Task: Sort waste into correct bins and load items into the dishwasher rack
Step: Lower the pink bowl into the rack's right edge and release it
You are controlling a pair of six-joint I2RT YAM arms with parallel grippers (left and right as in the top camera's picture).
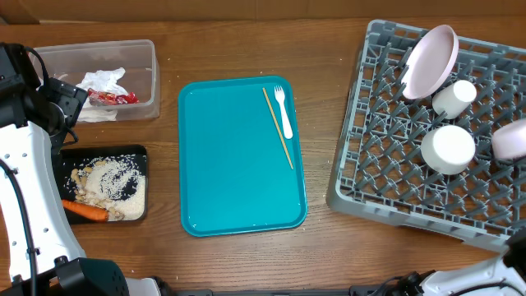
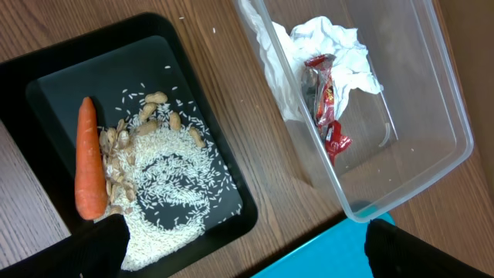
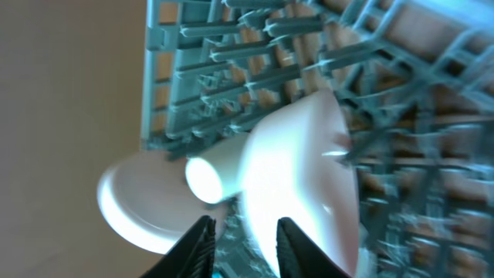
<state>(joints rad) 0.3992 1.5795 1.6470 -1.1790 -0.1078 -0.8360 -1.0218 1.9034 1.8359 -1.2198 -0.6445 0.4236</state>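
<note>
Left gripper (image 2: 247,232) hung with fingers spread wide over black tray (image 2: 69,77) of rice (image 2: 166,193) and carrot (image 2: 90,158), right gripper (image 3: 245,228) fingers apart beside white bowl (image 3: 301,170) in grey rack (image 3: 231,62), fork (image 1: 284,111) and stick (image 1: 278,127) lay on teal tray (image 1: 230,164).

clear glossy plastic tub (image 2: 432,116), crumpled paper napkins (image 2: 332,46), wood-grain table (image 1: 329,255)

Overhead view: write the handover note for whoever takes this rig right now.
Left pincer: open, empty, above the black tray and clear tub. Right pincer: open, at the rack.
Done: napkins and wrapper in the clear tub; carrot, rice and nuts in the black tray; plate, cup, bowl and second bowl in the rack.
Left: fork and stick on the teal tray, to go in the rack.
</note>
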